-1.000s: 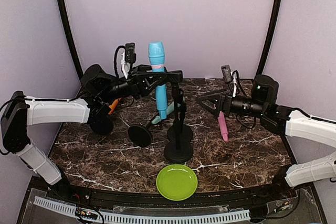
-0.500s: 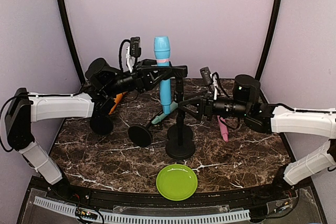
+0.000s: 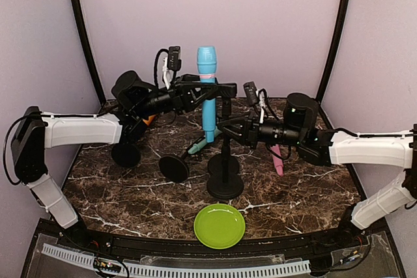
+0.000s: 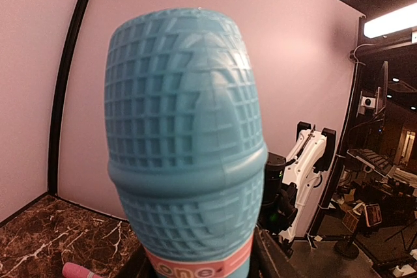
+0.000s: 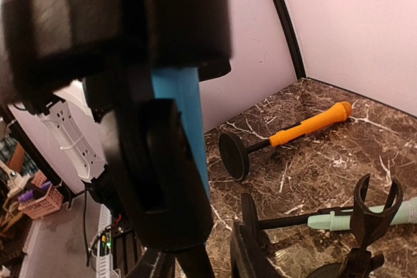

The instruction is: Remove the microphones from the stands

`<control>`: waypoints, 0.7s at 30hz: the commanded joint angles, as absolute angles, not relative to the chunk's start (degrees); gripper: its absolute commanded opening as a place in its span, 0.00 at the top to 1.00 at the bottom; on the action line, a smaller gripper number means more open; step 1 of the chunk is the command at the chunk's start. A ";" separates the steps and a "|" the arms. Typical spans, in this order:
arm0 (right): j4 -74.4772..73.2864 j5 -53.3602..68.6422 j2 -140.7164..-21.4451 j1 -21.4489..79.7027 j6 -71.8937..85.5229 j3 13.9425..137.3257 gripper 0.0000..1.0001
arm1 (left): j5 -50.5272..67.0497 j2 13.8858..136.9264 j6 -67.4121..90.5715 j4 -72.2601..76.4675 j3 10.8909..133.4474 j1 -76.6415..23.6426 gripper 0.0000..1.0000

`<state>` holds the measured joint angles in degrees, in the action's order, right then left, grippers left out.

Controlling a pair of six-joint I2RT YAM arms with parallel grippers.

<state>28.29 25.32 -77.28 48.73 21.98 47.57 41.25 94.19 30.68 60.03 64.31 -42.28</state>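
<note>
Left gripper: my left gripper [image 3: 210, 89] is clamped on the shaft of the microphone [image 3: 206, 63], just under its head.
Microphone: blue and upright at upper centre of the top view, its lower end above the table [image 3: 306, 187]. Its ribbed head [image 4: 186, 148] fills my left wrist view.
Stand: the black stand [image 3: 225, 161] is at frame centre on its round base, with its top just right of the microphone's shaft. I cannot tell whether the two touch.
Right gripper: my right gripper [image 3: 226, 125] is at the stand's upper post, reaching in from the right. I cannot tell whether it is clamped or just around the post.
Right wrist view: blurred black parts sit close up, with the blue shaft [image 5: 186, 109] behind them.
Around: a green plate [image 3: 219, 226] lies at lower centre, a pink microphone [image 3: 277, 155] on the table at right, and an orange microphone [image 5: 313, 125] and a teal microphone [image 5: 365, 216] lie on the marble.
</note>
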 commanded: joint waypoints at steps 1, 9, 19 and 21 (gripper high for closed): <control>32.51 23.50 -77.05 49.18 21.64 48.23 0.81 | 41.73 93.13 32.43 64.83 67.63 -42.49 0.99; 35.36 18.96 -73.94 49.35 21.43 45.09 1.00 | 42.69 93.56 31.51 63.05 67.94 -42.41 0.97; 39.30 10.82 -67.03 49.31 21.93 39.83 1.00 | 42.92 93.54 30.53 61.36 67.26 -42.42 0.61; 40.38 9.25 -65.45 49.32 22.04 38.78 1.00 | 42.82 93.34 29.56 59.91 67.16 -42.44 0.47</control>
